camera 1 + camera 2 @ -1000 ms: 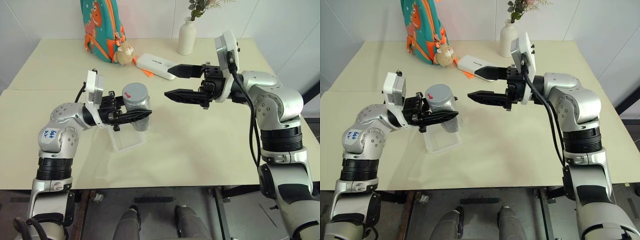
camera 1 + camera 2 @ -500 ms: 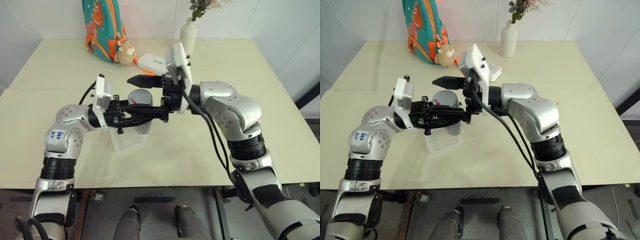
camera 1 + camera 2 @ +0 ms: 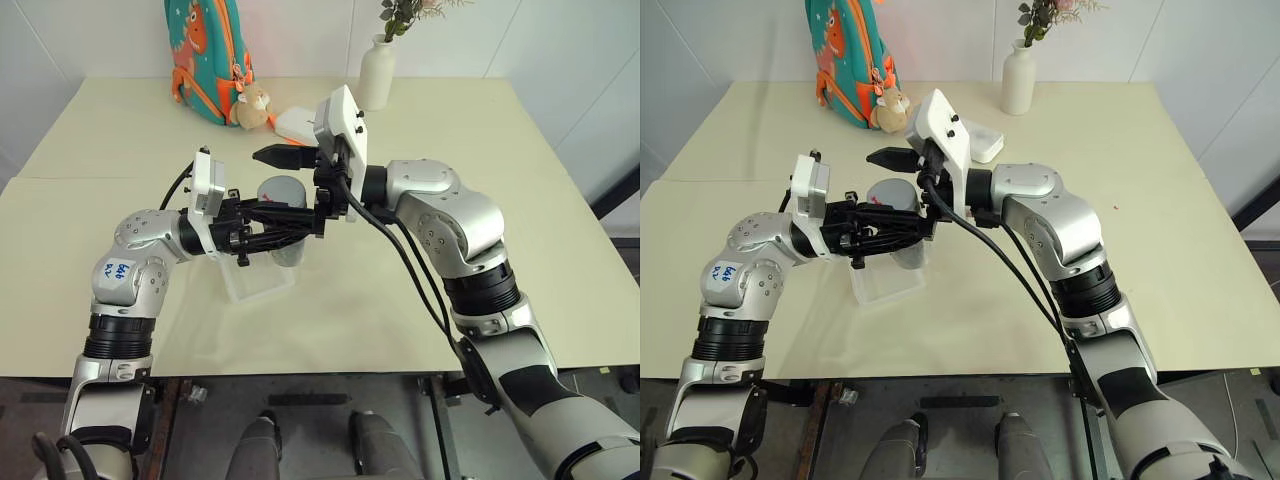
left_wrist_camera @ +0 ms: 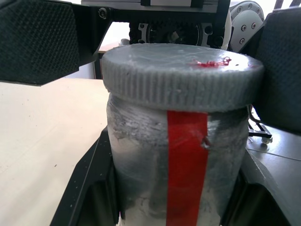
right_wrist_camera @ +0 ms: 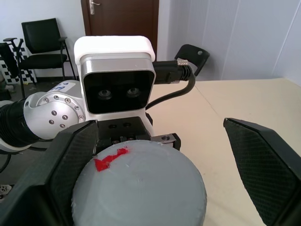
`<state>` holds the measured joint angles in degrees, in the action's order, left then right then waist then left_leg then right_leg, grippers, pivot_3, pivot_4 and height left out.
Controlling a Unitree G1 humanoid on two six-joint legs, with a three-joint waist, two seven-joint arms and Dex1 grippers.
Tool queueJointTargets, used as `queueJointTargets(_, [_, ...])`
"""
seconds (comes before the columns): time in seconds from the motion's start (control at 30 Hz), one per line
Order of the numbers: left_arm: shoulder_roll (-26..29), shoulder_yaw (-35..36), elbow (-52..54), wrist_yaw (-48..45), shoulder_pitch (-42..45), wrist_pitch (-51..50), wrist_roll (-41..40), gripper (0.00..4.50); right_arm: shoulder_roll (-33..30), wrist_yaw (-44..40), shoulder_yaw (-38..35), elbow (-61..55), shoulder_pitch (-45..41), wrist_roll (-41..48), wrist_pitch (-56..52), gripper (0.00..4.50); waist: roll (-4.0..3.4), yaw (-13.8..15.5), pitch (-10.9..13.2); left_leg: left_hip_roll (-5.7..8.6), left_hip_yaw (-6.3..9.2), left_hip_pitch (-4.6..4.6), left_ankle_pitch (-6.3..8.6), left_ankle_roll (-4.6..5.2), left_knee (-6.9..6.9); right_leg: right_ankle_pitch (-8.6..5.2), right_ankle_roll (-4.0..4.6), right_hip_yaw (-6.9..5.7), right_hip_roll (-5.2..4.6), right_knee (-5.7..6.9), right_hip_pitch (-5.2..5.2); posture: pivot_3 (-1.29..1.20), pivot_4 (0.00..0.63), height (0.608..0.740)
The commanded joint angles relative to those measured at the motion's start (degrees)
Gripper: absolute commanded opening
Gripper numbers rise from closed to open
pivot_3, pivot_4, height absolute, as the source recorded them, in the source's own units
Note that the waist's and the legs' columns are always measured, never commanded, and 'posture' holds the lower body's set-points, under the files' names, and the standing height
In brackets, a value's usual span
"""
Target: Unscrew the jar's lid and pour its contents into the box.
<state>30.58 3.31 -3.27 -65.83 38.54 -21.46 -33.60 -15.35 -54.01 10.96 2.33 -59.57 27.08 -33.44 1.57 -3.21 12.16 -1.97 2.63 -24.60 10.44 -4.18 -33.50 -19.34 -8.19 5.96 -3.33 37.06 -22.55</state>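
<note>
The jar point(image 4: 155, 160), silvery with a red strip down its side, stands upright in my left gripper point(image 3: 300, 224), which is shut on its body. Its grey lid point(image 5: 141, 188) with a red mark sits on top. My right gripper point(image 3: 268, 184) reaches in from the right and is open, one of its fingers point(image 5: 70, 169) on each side of the lid with gaps showing. The clear box point(image 3: 255, 283) lies on the table just below the jar. The contents are hidden inside the jar.
At the back of the cream table point(image 3: 420, 290) stand a colourful backpack point(image 3: 205, 55) with a small plush toy point(image 3: 252, 104), a white oblong case point(image 3: 297, 124) and a white vase point(image 3: 375, 70). The table's front edge runs close below the box.
My right gripper has swung left from open air to straddle the lid, still open. The left gripper and the jar have stayed nearly in place.
</note>
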Motion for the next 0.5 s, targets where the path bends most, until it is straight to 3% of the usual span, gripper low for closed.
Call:
queueJointTargets(0.03, [0.6, 0.8, 1.4, -1.1, 0.7, 0.4, -0.8, 2.01, -4.9, -1.2, -6.8, -0.5, 0.7, 1.7, 0.9, 4.49, 0.00, 0.0, 0.0, 0.00, 0.00, 0.00, 0.00, 0.00, -0.01, 0.00, 0.00, 0.00, 0.00, 0.00, 0.00, 0.00, 0.150, 0.740])
queueJointTargets(0.37, [1.0, 1.5, 1.8, -1.0, 0.2, 0.3, -0.8, 2.01, -13.8, -5.8, -11.2, 2.0, 3.1, 4.9, 0.1, 4.49, 0.00, -0.2, 0.0, 0.00, -0.01, 0.01, 0.00, 0.00, 0.00, 0.00, 0.00, 0.01, 0.00, -0.05, 0.01, 0.00, 0.150, 0.740])
queueJointTargets(0.5, [1.2, 1.7, 1.6, -0.9, 0.3, 0.4, -0.7, 2.01, -13.6, -7.0, -11.7, 1.0, 2.1, 6.6, -0.9, 4.49, -0.06, -0.4, 0.0, -0.02, -0.02, 0.03, 0.00, 0.00, 0.06, 0.00, 0.00, 0.04, 0.02, -0.03, -0.01, 0.00, 0.150, 0.740])
